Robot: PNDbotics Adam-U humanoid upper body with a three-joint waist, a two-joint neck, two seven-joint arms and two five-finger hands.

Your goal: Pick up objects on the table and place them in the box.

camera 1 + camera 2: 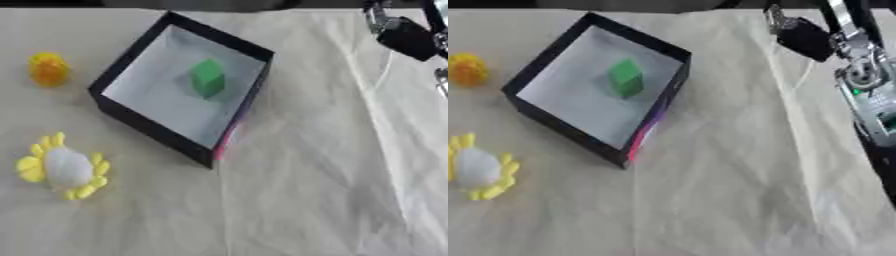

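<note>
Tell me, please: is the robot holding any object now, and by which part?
Nothing visibly held. The right hand is away from the green block, which lies in the box.

pale cream cloth (306,190) covering the table, creased, 1 long fold running down it to the right of the box, smaller wrinkles fanning out below the box's near corner, dark strip (52,3) beyond the cloth's far edge
</note>
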